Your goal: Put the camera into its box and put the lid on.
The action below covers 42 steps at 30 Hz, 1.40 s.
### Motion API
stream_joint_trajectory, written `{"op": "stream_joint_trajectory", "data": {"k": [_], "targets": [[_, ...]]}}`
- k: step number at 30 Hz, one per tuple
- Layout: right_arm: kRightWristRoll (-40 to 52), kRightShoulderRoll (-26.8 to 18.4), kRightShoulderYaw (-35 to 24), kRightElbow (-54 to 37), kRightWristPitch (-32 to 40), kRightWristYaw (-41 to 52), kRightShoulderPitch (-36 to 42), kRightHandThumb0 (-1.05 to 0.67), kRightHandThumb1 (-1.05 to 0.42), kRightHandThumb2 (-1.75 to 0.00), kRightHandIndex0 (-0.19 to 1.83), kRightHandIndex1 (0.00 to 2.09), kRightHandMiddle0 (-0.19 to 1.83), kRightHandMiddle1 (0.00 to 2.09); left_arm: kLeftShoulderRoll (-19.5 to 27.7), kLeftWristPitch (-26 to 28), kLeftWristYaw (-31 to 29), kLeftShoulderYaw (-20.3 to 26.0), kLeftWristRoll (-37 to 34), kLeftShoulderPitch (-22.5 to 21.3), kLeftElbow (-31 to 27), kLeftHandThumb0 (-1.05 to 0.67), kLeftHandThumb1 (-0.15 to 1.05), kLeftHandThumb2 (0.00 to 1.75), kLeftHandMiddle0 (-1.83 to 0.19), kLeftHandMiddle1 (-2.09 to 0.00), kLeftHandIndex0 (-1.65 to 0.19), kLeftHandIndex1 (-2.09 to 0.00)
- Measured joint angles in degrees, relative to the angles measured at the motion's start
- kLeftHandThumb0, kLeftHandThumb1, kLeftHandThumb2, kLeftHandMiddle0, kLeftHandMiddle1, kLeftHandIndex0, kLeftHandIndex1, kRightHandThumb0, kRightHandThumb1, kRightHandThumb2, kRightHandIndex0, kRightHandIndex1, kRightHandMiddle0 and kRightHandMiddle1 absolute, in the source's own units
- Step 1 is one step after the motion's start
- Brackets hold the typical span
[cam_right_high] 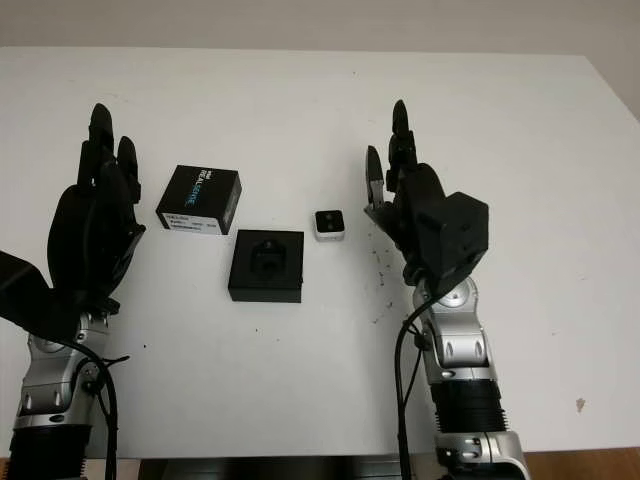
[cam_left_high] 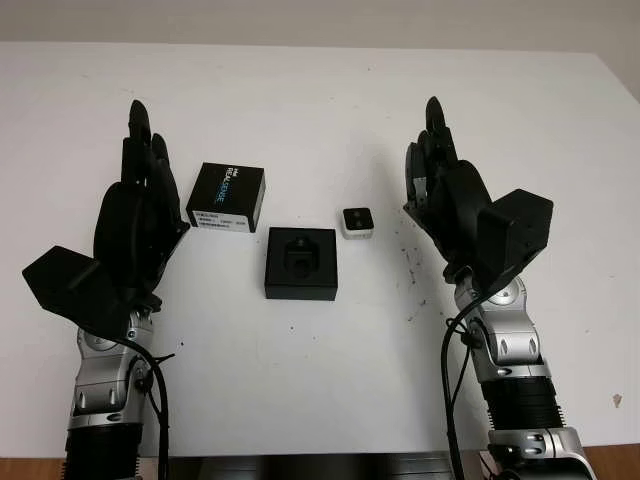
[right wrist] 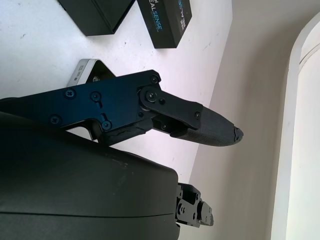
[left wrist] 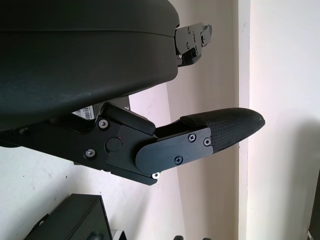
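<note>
So both arms come up from the near edge of the white tabletop point(cam_left_high: 320, 400), one on each side, and neither is holding anything. The left hand point(cam_left_high: 135, 215) is up over the left part of the tabletop, open with fingers point(cam_left_high: 140, 125) pointing away from the robot. The right hand point(cam_left_high: 450, 200) mirrors it on the right side, also open.

Between them, nearest to the robot, sits the open black box point(cam_left_high: 301, 263) with its moulded insert showing, nothing in it. Just past it and a bit right is the little camera point(cam_left_high: 357, 222), silver-edged with a dark face, lying on the tabletop, apart from the box and near the right hand. Further back on the left is the black lid point(cam_left_high: 226, 197) with printed lettering and a white label, close to the left hand. Nothing sits between camera and box.
</note>
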Motion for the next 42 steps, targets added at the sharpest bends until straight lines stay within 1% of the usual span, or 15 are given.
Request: {"op": "stream_joint_trajectory", "data": {"k": [10,13,15,16,17,19,20,21,22,24,27,28,33,38,42], "targets": [[0.0,0.0,0.0,0.7,-0.4,0.1,0.0,-0.7,-1.05,-0.66,-0.19,0.0,-0.19,0.0,-0.1,0.0,0.1,-0.1,-0.1,0.0,0.0,-0.79,1.05,0.71,0.19,0.0,0.19,0.0],[-2.0,-0.2,0.3,0.6,-0.4,-1.1,0.0,-0.73,-1.05,-0.46,-0.14,0.03,-0.13,0.04,-0.4,-0.1,0.1,-0.1,-0.1,0.0,0.0,-0.79,1.05,0.7,0.19,0.0,0.19,0.0],[-4.5,-1.2,1.0,0.6,-0.6,-1.9,0.0,-0.68,-1.05,-0.21,0.0,0.1,0.01,0.11,-0.4,-0.1,0.0,-0.3,0.0,0.1,0.0,-0.79,1.05,0.71,0.19,0.0,0.19,0.0],[-5.8,-1.9,1.1,0.6,-1.4,-2.1,0.0,-0.67,-1.02,-0.14,0.07,0.13,0.08,0.15,-0.4,-0.1,0.0,-0.3,0.0,0.1,0.0,-0.79,1.05,0.71,0.19,0.0,0.19,0.0],[-7.8,-3.1,1.6,0.6,-2.7,-2.3,-0.1,-0.63,-0.97,-0.08,0.2,0.2,0.2,0.23,-0.4,-0.1,-0.1,-0.4,0.0,0.1,0.0,-0.8,1.05,0.71,0.19,0.0,0.19,0.0],[-12.2,-6.2,2.9,0.6,-5.7,-2.5,-0.8,-0.61,-0.94,-0.05,0.28,0.23,0.27,0.27,-0.4,-0.1,-0.1,-0.4,0.0,0.1,0.0,-0.8,1.05,0.71,0.19,0.0,0.19,0.0],[-14.1,-7.5,3.4,0.5,-6.6,-2.6,-1.4,-0.58,-0.89,-0.04,0.31,0.24,0.29,0.34,-0.4,0.0,-0.1,-0.4,0.0,0.1,0.0,-0.8,1.05,0.71,0.19,0.0,0.19,0.0],[-15.9,-9.0,4.0,0.4,-7.5,-2.4,-2.1,-0.55,-0.83,-0.05,0.34,0.25,0.24,0.51,-0.4,0.0,-0.1,-0.4,0.0,0.1,0.0,-0.8,1.05,0.72,0.19,0.0,0.19,0.0],[-17.6,-10.6,4.7,0.3,-8.2,-1.7,-2.8,-0.54,-0.82,-0.05,0.34,0.25,0.21,0.58,-0.4,0.0,-0.1,-0.4,0.0,0.1,0.0,-0.79,1.05,0.72,0.19,0.0,0.19,0.0],[-20.0,-13.9,6.0,-0.4,-8.8,0.9,-4.2,-0.52,-0.77,-0.04,0.31,0.24,0.17,0.62,-0.5,-0.1,-0.1,-0.5,0.0,0.2,0.0,-0.79,1.05,0.72,0.19,0.0,0.19,0.0],[-22.9,-17.5,7.5,-1.5,-8.4,4.5,-6.3,-0.54,-0.74,-0.05,0.3,0.18,0.23,0.45,-0.5,-0.1,0.1,-0.5,0.0,0.3,0.0,-0.79,1.05,0.72,0.19,0.0,0.19,0.0],[-24.3,-18.5,8.1,-1.8,-8.0,5.5,-6.9,-0.52,-0.72,-0.05,0.33,0.17,0.28,0.36,-0.6,-0.1,0.1,-0.5,0.0,0.3,0.0,-0.8,1.05,0.72,0.19,0.0,0.19,0.0],[-29.8,-21.8,10.7,-2.8,-5.4,9.5,-8.4,-0.48,-0.71,-0.05,0.41,0.15,0.43,0.16,-0.7,0.0,0.2,-0.7,-0.1,0.5,-0.1,-0.79,1.05,0.71,0.19,0.0,0.19,0.0],[-34.2,-22.6,13.2,-4.0,-2.3,12.1,-9.8,-0.48,-0.71,-0.06,0.48,0.16,0.5,0.12,-0.8,0.0,0.2,-1.0,-0.1,0.6,-0.1,-0.79,1.05,0.71,0.19,0.0,0.19,0.0],[-37.0,-22.7,15.0,-4.0,-1.6,12.5,-10.7,-0.49,-0.72,-0.06,0.54,0.19,0.51,0.11,-0.8,0.0,0.2,-1.0,-0.1,0.6,-0.1,-0.79,1.05,0.71,0.19,0.0,0.19,0.0]]}}
